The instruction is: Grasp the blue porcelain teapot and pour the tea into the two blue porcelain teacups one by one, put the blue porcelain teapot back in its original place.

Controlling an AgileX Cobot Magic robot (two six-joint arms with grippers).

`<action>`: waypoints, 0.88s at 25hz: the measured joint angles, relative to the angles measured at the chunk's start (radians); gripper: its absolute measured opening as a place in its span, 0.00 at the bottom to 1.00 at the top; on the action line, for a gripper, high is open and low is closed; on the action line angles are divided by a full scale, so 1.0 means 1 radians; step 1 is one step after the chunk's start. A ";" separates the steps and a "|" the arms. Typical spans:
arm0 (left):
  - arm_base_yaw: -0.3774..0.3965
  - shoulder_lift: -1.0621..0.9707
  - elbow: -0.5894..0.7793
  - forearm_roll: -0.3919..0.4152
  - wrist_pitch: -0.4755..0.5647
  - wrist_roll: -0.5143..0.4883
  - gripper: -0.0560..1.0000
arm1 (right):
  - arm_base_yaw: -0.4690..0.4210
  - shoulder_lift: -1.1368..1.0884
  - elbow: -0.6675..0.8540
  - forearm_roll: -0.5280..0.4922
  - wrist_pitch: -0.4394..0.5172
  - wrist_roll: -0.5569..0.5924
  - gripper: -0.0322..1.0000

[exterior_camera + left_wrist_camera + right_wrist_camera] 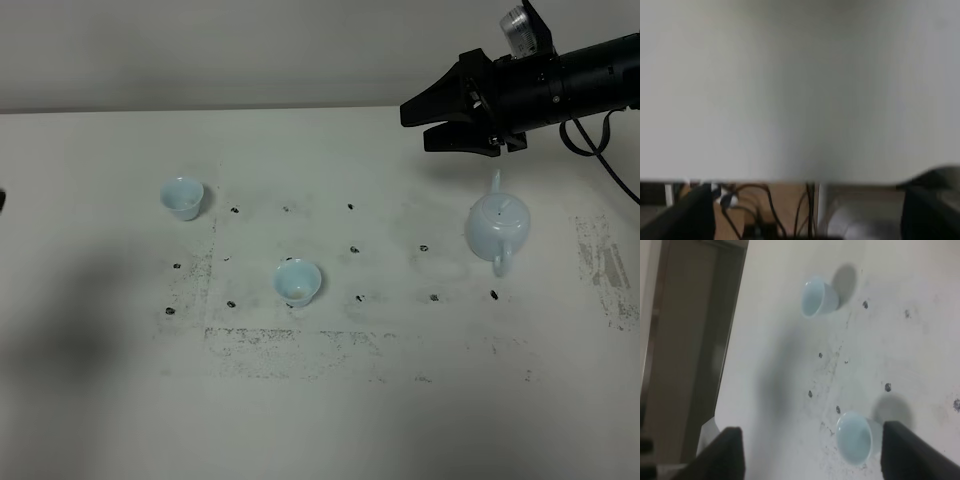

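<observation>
The blue porcelain teapot (497,228) stands upright on the right of the white table (330,420), lid on, handle toward the front. One blue porcelain teacup (182,197) stands at the left, the other teacup (298,281) nearer the middle front. Both teacups also appear in the right wrist view, the far one (817,296) and the near one (855,437). My right gripper (415,127) hovers open and empty above the table, behind and left of the teapot; the near cup only appears between its fingers in the wrist view, well away from the gripper. The left gripper (807,215) looks open over the table edge. The tea is out of view.
Dark marks and scuffs (352,250) dot the table between the cups and the teapot. A black cable (610,165) hangs from the right arm behind the teapot. Cables and floor (765,210) show beyond the table edge in the left wrist view.
</observation>
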 joint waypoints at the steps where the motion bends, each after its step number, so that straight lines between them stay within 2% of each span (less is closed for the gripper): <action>1: 0.000 -0.058 0.062 0.000 -0.002 0.000 0.74 | 0.000 0.000 0.000 0.000 0.000 0.000 0.57; 5: 0.000 -0.294 0.253 -0.001 -0.052 -0.004 0.74 | 0.000 0.000 0.000 0.000 0.000 0.000 0.57; 9: 0.000 -0.533 0.360 -0.001 -0.108 -0.039 0.74 | 0.000 0.000 0.000 0.000 0.000 0.000 0.57; 16: 0.000 -0.884 0.393 -0.001 -0.132 -0.052 0.74 | 0.000 0.000 0.000 0.000 0.000 -0.001 0.57; 22: 0.000 -1.069 0.393 -0.001 -0.131 -0.052 0.74 | 0.000 0.000 0.000 0.000 0.000 -0.001 0.57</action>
